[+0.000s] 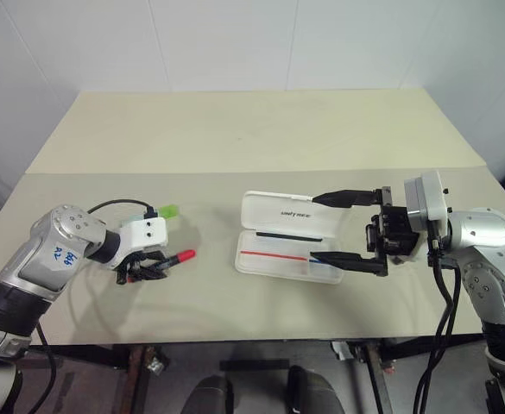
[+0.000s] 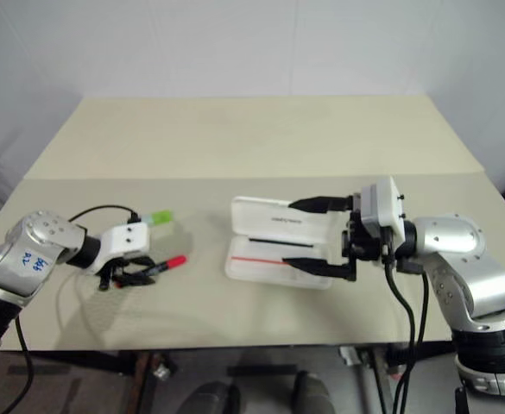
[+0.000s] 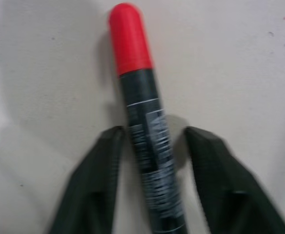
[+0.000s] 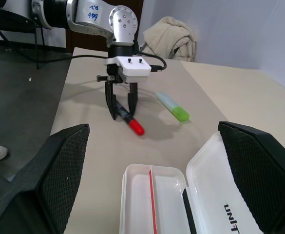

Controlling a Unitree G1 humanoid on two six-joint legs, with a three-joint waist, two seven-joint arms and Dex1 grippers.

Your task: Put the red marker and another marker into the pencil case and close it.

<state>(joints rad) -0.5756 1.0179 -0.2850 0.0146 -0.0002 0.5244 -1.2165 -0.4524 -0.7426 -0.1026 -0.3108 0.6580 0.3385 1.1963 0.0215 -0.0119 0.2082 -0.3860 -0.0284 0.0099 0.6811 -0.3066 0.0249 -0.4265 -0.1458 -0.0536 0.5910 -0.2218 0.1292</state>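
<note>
1. On the desk's (image 1: pixel 261 129) left side, the left end effector (image 4: pixel 122 110) points down over the red marker (image 3: pixel 140 122), one black finger (image 3: pixel 96 185) on each side of the dark barrel.
2. From the left wrist view, small gaps show between the fingers and the barrel; they do not grip it yet. The marker lies on the desk with its red end sticking out past the fingertips.
3. Just beyond that end effector lies the light green marker (image 4: pixel 173 106), flat on the desk and apart from the red one.
4. At centre, the pencil case (image 1: pixel 287 237) lies with its lid folded back flat, a red stripe showing on its inner tray.
5. Over the case's right end, the right end effector (image 1: pixel 337 228) hangs level with its fingers spread wide, holding nothing.
</note>
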